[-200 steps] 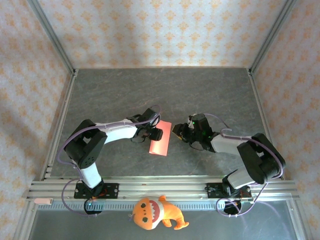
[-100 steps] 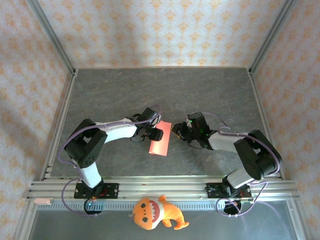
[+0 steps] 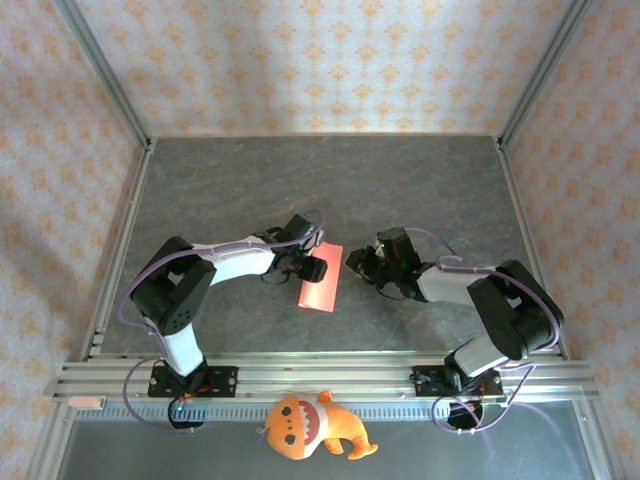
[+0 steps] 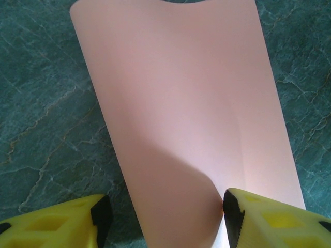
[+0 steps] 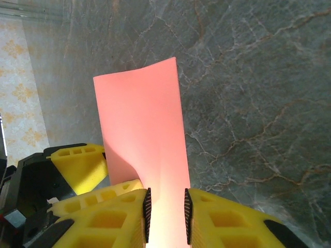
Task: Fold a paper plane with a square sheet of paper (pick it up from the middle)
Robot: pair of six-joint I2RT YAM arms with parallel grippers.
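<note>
Right end effector [image 5: 166, 196] empty near paper [image 5: 139, 124]; left end effector [image 4: 166, 209] spread astride it

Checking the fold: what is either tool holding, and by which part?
The right tool has nothing between its partly open fingers; the paper sheet lies beyond them. Left tool open, holding nothing.

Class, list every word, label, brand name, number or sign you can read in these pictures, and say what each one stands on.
None can be read.
The red-pink paper sheet is blank.
The wallpaper bears only a repeated ornament, no lettering.
The orange plush toy shows a face, no tag or text.
The marbled table carries no marks.
</note>
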